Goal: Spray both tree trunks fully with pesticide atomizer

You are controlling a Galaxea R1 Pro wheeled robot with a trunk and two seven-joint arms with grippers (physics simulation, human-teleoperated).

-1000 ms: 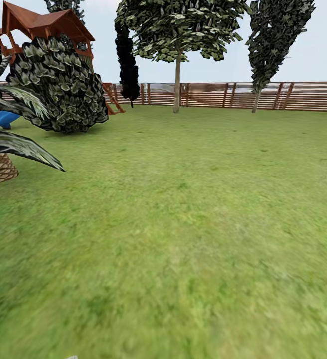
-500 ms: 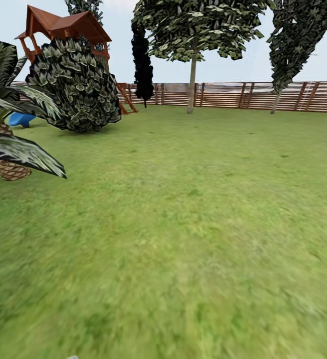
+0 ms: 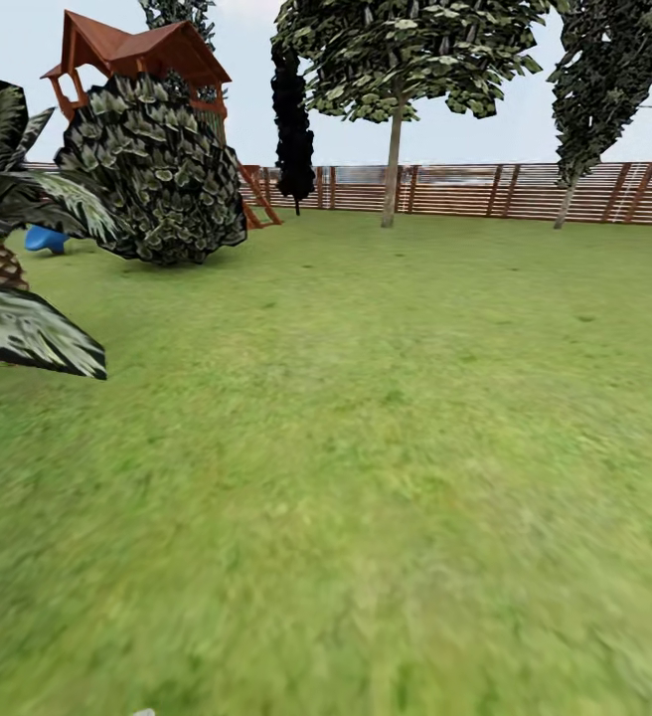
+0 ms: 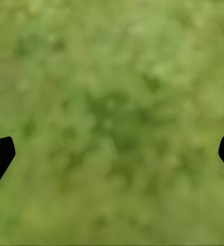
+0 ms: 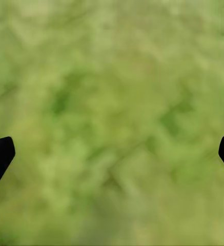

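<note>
We see the garden's lawn [image 3: 366,447] stretching away from us to the wooden fence [image 3: 485,189] at its far edge; the atomizer is nowhere on the grass before us, so we cannot say where it lies. In front of the fence stands a broad-crowned tree [image 3: 394,159] with a slim pale trunk; beside it, toward the playhouse, a narrow near-black tree [image 3: 293,119]; on its other side, a dark leaning tree [image 3: 594,89]. A round leafy bush [image 3: 157,179] sits well forward of the fence, with the red-roofed playhouse [image 3: 137,55] behind it and a blue slide [image 3: 46,239] beside it; palm fronds [image 3: 23,328] lie nearest us. Our left gripper [image 4: 112,151] hangs over bare grass, fingers spread wide and holding nothing; our right gripper [image 5: 112,151] likewise.
</note>
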